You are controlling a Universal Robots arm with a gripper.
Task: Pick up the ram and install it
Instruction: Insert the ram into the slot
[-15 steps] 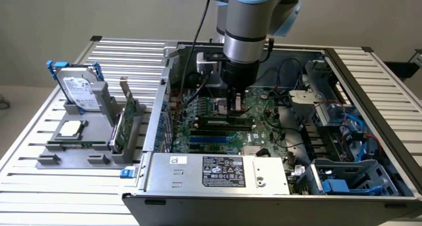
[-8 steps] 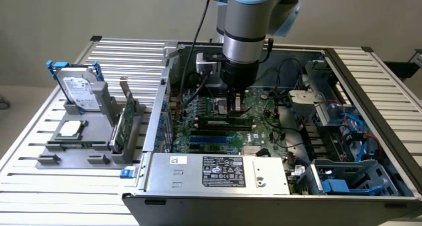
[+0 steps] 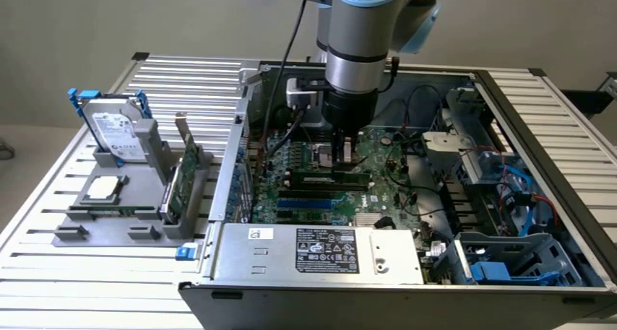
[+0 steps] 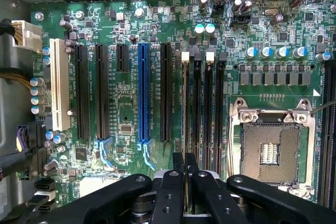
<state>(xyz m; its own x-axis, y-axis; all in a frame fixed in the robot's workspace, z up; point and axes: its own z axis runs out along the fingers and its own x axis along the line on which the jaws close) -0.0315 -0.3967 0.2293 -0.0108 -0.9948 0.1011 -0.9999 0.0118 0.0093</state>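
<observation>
The black two-fingered gripper (image 3: 342, 161) hangs over the green motherboard (image 4: 126, 103), fingers pinched narrow on the top edge of the ram (image 3: 333, 177), a long thin green circuit-board stick; the ram stands on edge at the black memory slots (image 4: 207, 108), between the blue expansion slot (image 4: 143, 93) and the silver processor socket (image 4: 270, 150); in the exterior view it lies at six o'clock of the gripper; whether it is seated cannot be told.

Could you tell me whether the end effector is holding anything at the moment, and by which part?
The end effector grips the ram, pinching its two flat faces at the upper long edge, above the memory slots.
</observation>
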